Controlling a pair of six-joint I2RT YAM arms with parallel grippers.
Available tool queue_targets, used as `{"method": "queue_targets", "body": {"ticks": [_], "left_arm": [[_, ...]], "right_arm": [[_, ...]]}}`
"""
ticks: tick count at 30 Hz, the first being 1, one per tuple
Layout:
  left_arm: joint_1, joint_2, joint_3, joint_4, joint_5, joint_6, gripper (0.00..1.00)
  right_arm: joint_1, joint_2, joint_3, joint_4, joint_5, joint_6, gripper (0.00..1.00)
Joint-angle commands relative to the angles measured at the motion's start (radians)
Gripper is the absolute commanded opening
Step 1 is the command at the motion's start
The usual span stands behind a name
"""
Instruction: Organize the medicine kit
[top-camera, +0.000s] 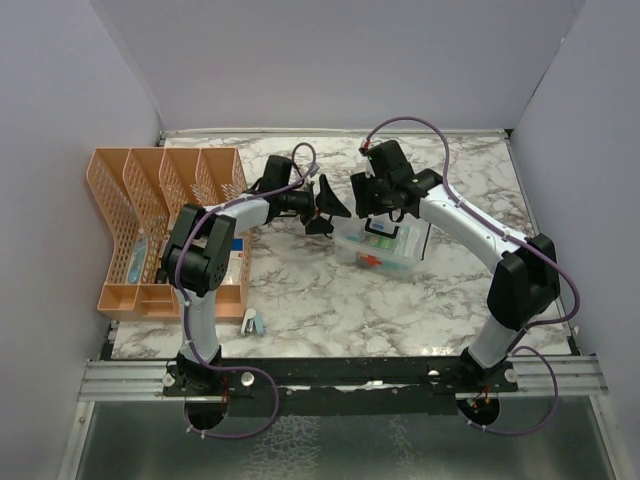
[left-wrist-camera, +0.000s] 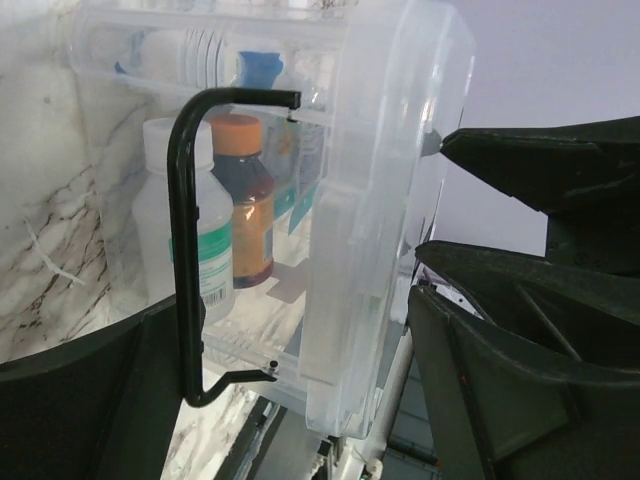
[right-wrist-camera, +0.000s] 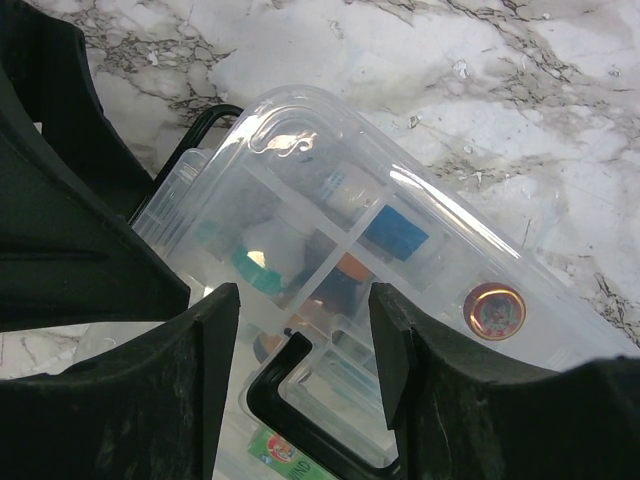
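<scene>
Bottles (left-wrist-camera: 245, 200) are in! The small clear plastic medicine kit (top-camera: 385, 248) sits centre frame, its clear lid (left-wrist-camera: 370, 200) seemingly unlatched. My left gripper (top-camera: 327, 212) and right gripper (right-wrist-camera: 305, 310) gape apart beside it; I reckon clipping shut remains.

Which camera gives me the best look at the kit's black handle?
Right wrist: much of the handle shows, black on top of the clear kit's lid. Left wrist catches only the bent black latch at the kit's side. In top external the handle is small but can be made out.
</scene>
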Motion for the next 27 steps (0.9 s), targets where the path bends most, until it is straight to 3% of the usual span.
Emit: {"method": "queue_targets", "body": {"ticks": [1,4,7,20,27], "left_arm": [[0.014,-0.04,0.033,0.004,0.0,0.016,0.81],[0.017,-0.043,0.053,-0.084,-0.031,0.08,0.7],[0.018,-0.044,0.073,-0.15,-0.051,0.134,0.67],[0.018,-0.065,0.116,-0.227,-0.036,0.193,0.59],[0.018,-0.092,0.105,-0.235,-0.004,0.195,0.63]], "right_arm": [[0.006,-0.012,-0.029,-0.022,-0.03,0.027,0.54],[0.006,-0.012,-0.033,-0.02,-0.028,0.032,0.54],[0.006,-0.012,-0.035,-0.018,-0.025,0.036,0.53],[0.005,0.009,-0.031,-0.02,-0.025,0.062,0.5],[0.006,0.023,-0.027,-0.02,-0.04,0.069,0.49]]}}
